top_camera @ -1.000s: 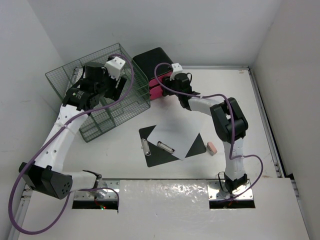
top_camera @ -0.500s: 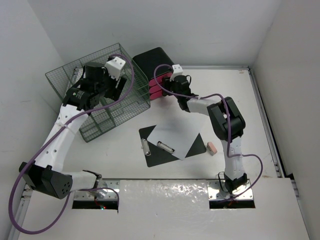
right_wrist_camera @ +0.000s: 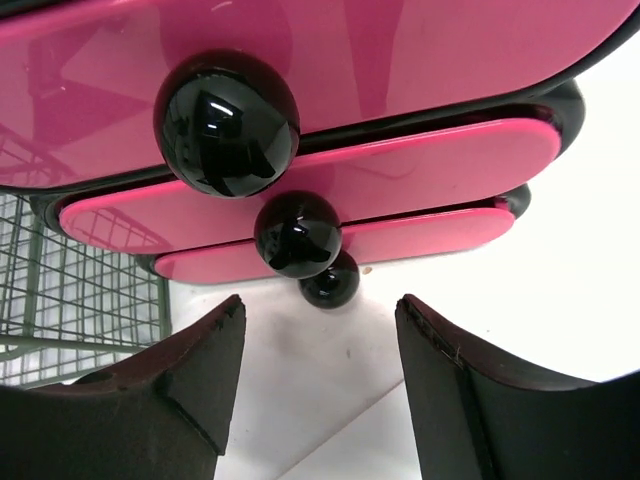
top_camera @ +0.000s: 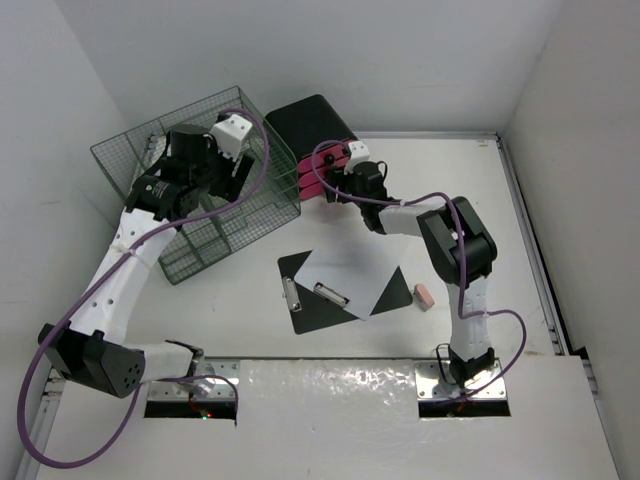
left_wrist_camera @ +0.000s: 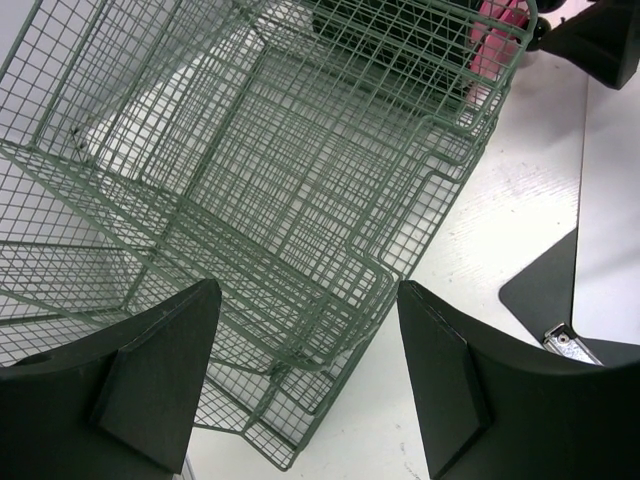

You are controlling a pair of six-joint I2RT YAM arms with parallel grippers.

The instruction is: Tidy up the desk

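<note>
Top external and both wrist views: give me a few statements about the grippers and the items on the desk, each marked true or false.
1. The right gripper is clamped on a drawer knob. False: its jaws stand open and empty, with the black knobs just ahead of them.
2. The left gripper is open above the green wire rack. True.
3. The pink eraser lies inside the rack. False: it lies on the desk, to the right of the clipboard.
4. A white sheet lies on the clipboard. True.

Both open: left hand, right hand.
</note>
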